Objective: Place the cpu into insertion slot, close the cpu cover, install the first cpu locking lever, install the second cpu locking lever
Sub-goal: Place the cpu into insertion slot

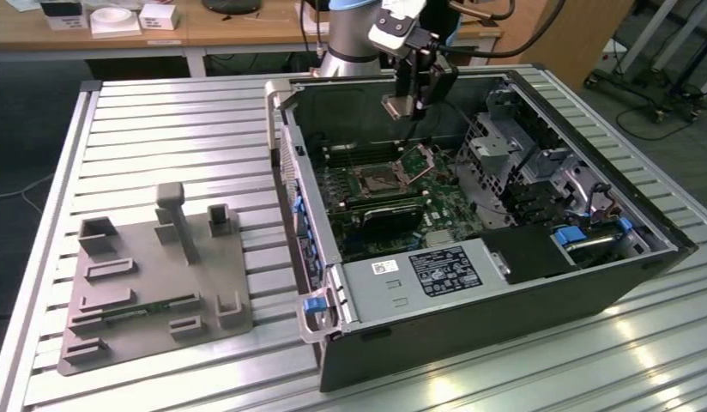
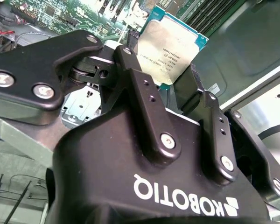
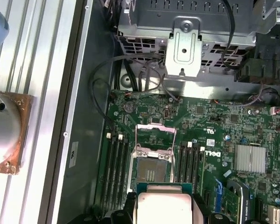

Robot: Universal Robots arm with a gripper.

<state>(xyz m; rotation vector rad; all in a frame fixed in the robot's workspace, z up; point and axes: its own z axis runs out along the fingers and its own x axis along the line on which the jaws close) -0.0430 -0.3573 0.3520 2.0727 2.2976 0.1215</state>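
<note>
Step one underway, nothing seated yet: the cpu [image 2: 170,46] is pinched in my gripper [image 2: 161,74], jaws closed partway onto its two opposite edges, silvery top facing the second wrist camera

In the first wrist view the cpu [image 3: 163,205] hangs clear above the motherboard [image 3: 214,140], just short of the insertion slot [image 3: 151,172] and not touching it. Slot is bare, dark centre showing, sitting between the two banks of memory slots [image 3: 115,163]

The cpu cover [image 3: 156,126] is swung up on its hinge at the slot's edge, standing open. So not closed, and I judge both locking levers unlatched; can't pick them out clearly

Left: seat cpu, close cover, both levers

Pose: in the exterior view my arm comes in over the far wall of the open computer case [image 1: 330,283], wrist pointing straight down, gripper [image 1: 417,99] above the slot [image 1: 380,182] and near that far wall, well above the board
</note>
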